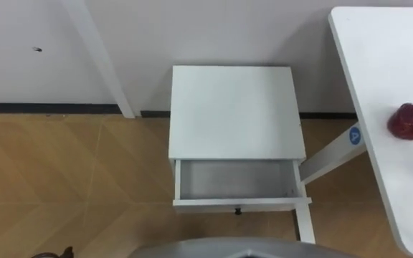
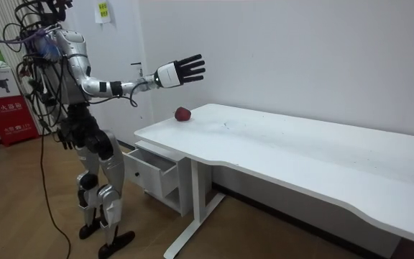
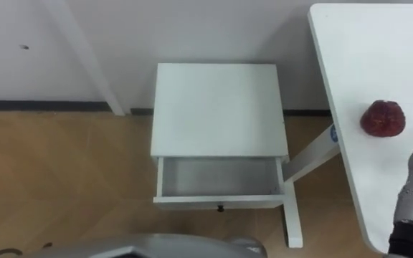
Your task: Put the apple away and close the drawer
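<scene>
The right hand's fingers are straight and spread wide, holding nothing and touching nothing. The right hand hangs in the air at the end of an arm stretched out at about shoulder height, its pale back towards the room camera. In the room view, the apple lies below those fingers and well apart from them. It is a dark red fruit resting on the white table, close to the table's short edge on the robot's side. To the apple's left in the eye views, lower than the tabletop, a small white cabinet stands against the wall. Its drawer is pulled out towards the robot and shows a bare pale bottom. A small dark knob sits in the middle of the drawer front. One slanted white table leg runs down just beside the cabinet's right side. The robot stands upright on the wooden floor, directly before the open drawer, with the table to its right. The left hand hangs low by the hip at the room view's left, and it is open.
</scene>
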